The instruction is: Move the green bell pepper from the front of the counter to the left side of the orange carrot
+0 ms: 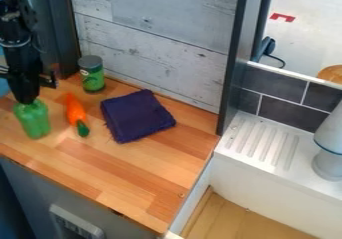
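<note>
At the near edge, a pale socket-like panel (77, 224) on the grey cabinet front (33, 195) is cut off at the bottom; its details are hard to make out. To the right, a pale grey object with a thin blue ring (328, 158) stands on the white ridged drainboard (264, 145), its right side cut off.

On the wooden countertop (127, 173), a green toy bell pepper stands at the left, its top hidden by the black gripper (27, 101) pointing down over it. How far open the gripper is, and whether it has hold of the pepper, I cannot tell. Just beside the pepper, an orange toy carrot (75, 110) lies with its green end towards the camera. Further right is a folded dark purple cloth (135, 116), its inner layers hidden.

Farther back, a green can with a grey lid (93, 78) stands upright near the whitewashed plank wall (163, 48). The arm is cut off by the top left corner, with a blue thing (3, 85) partly hidden behind it. Beyond the dark tiles (287, 114), a round wooden item (330, 74) is cut off at the right edge.
</note>
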Motion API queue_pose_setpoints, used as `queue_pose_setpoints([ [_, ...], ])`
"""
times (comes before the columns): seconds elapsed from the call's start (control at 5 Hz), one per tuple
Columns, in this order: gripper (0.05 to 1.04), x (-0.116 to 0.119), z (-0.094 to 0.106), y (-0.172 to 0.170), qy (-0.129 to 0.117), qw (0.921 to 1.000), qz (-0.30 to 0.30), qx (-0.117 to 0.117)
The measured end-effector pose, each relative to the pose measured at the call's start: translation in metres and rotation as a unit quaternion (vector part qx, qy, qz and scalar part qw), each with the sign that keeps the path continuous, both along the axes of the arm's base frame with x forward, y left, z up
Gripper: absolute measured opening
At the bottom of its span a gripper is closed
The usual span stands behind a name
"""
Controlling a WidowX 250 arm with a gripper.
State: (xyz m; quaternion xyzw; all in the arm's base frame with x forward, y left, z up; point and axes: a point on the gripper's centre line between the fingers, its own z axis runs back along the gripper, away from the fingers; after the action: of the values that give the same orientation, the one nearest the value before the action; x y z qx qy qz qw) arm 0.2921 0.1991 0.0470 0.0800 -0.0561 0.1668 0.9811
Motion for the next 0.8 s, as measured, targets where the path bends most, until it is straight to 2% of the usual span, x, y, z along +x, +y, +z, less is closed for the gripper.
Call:
queue_pose_setpoints([
  [0.2,0.129,0.0008,-0.0005,-0.0002,-0.001,1.0,-0.006,0.0],
  [0.4,0.347,0.0011,-0.0026,-0.0005,-0.001,1.0,-0.005,-0.002],
  [0.8,0.942,0.0018,-0.005,-0.0011,-0.001,1.0,-0.006,-0.006],
])
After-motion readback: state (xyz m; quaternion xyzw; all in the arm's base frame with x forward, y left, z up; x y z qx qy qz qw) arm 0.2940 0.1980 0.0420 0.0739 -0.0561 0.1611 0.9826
